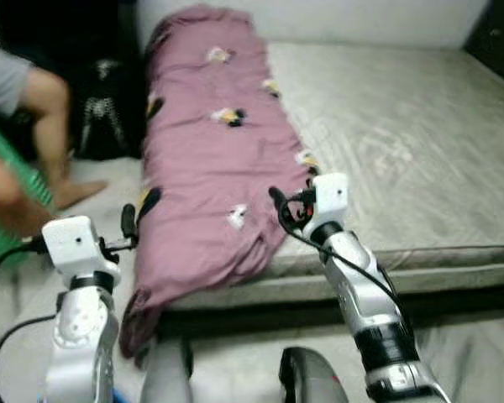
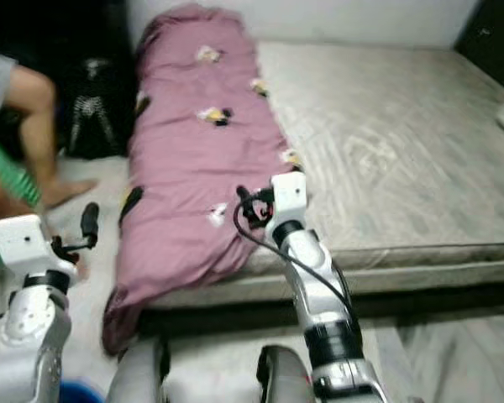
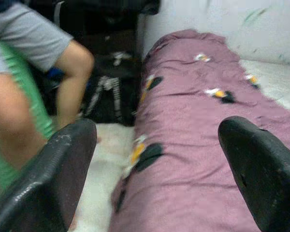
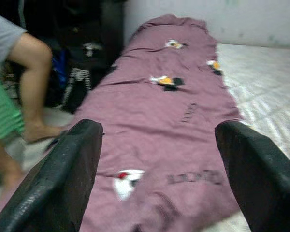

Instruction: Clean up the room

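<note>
Reaching toward the mauve quilt (image 1: pixel 210 159), which is lying lengthwise along the bed's (image 1: pixel 420 159) left side, the right tool (image 1: pixel 277 204) is hovering spread at its near end; the left tool (image 1: pixel 128 222), also spread, is hanging beside it.

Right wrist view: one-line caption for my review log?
Open right gripper poised above the folded mauve blanket on the mattress; a person sits beside.

No readable text, labels or numbers. Dark print marks on mauve blanket (image 4: pixel 183 135) ahead of right gripper (image 4: pixel 157 179), between its spread fingers, too blurred to read.
</note>
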Motion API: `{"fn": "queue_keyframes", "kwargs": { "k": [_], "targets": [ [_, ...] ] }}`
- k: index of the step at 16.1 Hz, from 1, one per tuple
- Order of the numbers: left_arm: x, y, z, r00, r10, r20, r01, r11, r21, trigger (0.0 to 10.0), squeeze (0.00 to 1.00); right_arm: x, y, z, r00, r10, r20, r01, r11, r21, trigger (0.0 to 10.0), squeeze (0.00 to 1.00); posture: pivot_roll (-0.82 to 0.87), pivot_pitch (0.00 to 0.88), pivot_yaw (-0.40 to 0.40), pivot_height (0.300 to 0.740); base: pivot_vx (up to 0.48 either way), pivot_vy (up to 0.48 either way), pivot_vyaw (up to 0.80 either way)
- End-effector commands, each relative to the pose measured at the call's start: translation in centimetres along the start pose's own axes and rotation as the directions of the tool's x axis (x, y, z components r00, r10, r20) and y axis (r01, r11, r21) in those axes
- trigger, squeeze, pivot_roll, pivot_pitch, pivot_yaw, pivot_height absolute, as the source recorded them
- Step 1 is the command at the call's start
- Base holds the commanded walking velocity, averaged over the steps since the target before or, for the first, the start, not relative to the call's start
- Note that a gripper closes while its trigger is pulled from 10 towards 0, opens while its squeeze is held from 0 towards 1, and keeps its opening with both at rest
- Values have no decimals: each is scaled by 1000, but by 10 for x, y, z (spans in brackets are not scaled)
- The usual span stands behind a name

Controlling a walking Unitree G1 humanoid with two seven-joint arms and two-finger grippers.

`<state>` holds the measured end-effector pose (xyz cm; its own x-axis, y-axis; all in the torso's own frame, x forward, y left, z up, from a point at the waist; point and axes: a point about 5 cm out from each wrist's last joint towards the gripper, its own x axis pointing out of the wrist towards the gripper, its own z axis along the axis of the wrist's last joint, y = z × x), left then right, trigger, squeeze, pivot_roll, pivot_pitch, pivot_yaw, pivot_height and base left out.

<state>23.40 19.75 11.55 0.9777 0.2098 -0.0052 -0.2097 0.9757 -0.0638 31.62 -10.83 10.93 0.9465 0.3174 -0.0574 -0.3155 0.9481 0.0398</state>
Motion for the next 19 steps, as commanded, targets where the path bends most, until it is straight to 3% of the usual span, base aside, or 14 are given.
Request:
{"fn": "queue_keyframes", "kwargs": {
  "k": [1, 15, 16, 19],
  "targets": [
    [-1, -7, -1, 1000, -21, -3, 21, 1000, -14, 10000, 0, -3, -12, -1, 999, -40, -6, 39, 999, -6, 10000, 0, -14, 7, -57, 642, 356, 0, 0],
    [-1, -7, -1, 1000, -22, -3, 22, 1000, -14, 10000, 0, -3, -12, -1, 999, -39, -6, 39, 999, -6, 10000, 0, -14, 7, -57, 642, 357, 0, 0],
    [-4, -1, -10, 996, 22, -84, -21, 1000, 16, 10000, 0, 2, -3, -10, 998, 17, -57, -17, 1000, -9, 10000, 0, 23, 45, -68, 627, 0, 0, 0],
    [-9, 7, -12, 992, 56, -112, -51, 998, 45, 10000, 0, 5, 6, -19, 991, 64, -118, -67, 998, -20, 10000, 0, 38, 61, -71, 602, 0, 0, 0]
  ]
}}
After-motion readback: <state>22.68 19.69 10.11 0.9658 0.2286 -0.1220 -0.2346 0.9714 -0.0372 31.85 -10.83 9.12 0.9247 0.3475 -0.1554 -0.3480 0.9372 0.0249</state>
